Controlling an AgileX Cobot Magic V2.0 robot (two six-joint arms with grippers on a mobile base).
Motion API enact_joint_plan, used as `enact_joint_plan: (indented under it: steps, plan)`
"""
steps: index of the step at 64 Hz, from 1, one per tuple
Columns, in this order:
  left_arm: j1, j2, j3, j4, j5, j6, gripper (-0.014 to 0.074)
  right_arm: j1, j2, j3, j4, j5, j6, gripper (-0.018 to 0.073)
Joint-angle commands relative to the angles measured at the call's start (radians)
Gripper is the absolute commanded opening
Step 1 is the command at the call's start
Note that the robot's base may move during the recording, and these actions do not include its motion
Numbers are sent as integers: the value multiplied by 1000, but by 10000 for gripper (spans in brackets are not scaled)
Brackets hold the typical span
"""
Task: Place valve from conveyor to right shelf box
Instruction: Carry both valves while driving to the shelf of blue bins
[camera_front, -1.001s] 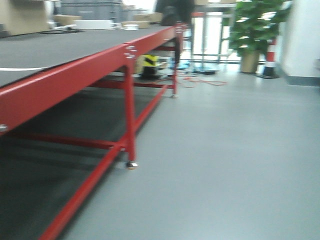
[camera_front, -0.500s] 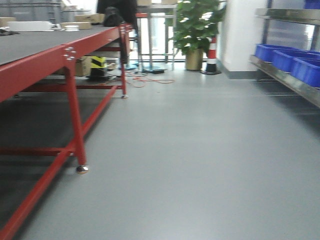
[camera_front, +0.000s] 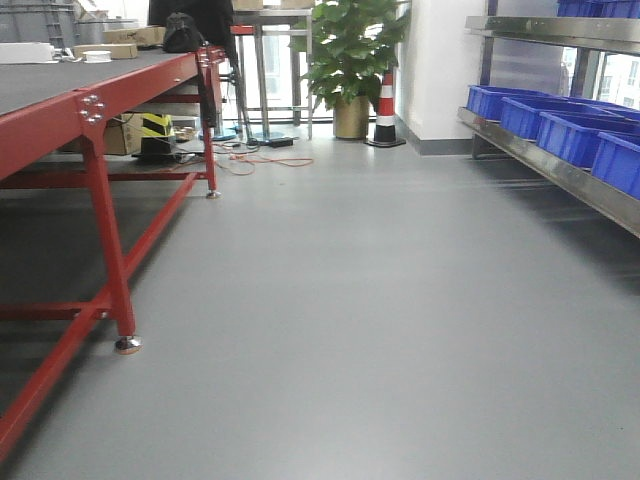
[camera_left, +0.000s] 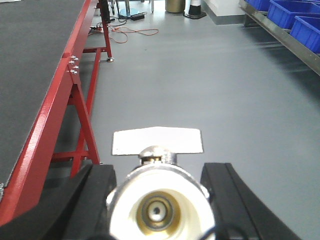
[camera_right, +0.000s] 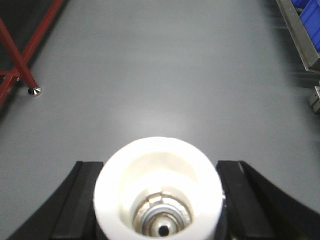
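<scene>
My left gripper (camera_left: 159, 202) is shut on a valve (camera_left: 159, 200), a white round-mouthed body with a metal stem and a flat white handle, its open end facing the camera. My right gripper (camera_right: 157, 200) is shut on a second valve (camera_right: 157, 187), white with a metal core inside. The conveyor (camera_front: 60, 85), a dark grey belt on a red frame, stands on the left in the front view and also shows at the left of the left wrist view (camera_left: 35, 65). The right shelf (camera_front: 560, 165) holds blue boxes (camera_front: 580, 135). Neither gripper shows in the front view.
A potted plant (camera_front: 350, 60), a striped cone (camera_front: 385, 105), cables (camera_front: 255, 160) and a yellow-black box (camera_front: 155, 130) lie at the far end. A conveyor leg foot (camera_front: 127, 345) stands on the grey floor at the left.
The front view has swung to the right: the conveyor has slid to the left edge and the right shelf with blue boxes has come further into view.
</scene>
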Motion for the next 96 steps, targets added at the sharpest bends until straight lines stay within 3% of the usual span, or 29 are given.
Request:
enact_joint_plan:
  steps: [1, 96]
  plan:
    - [-4, -12, -12, -6, -58, -5, -111, 2, -15, -17, -5, -67, -9, -153]
    - [-4, -12, -12, -6, -58, -5, -111, 2, -15, -17, -5, -67, -9, -153]
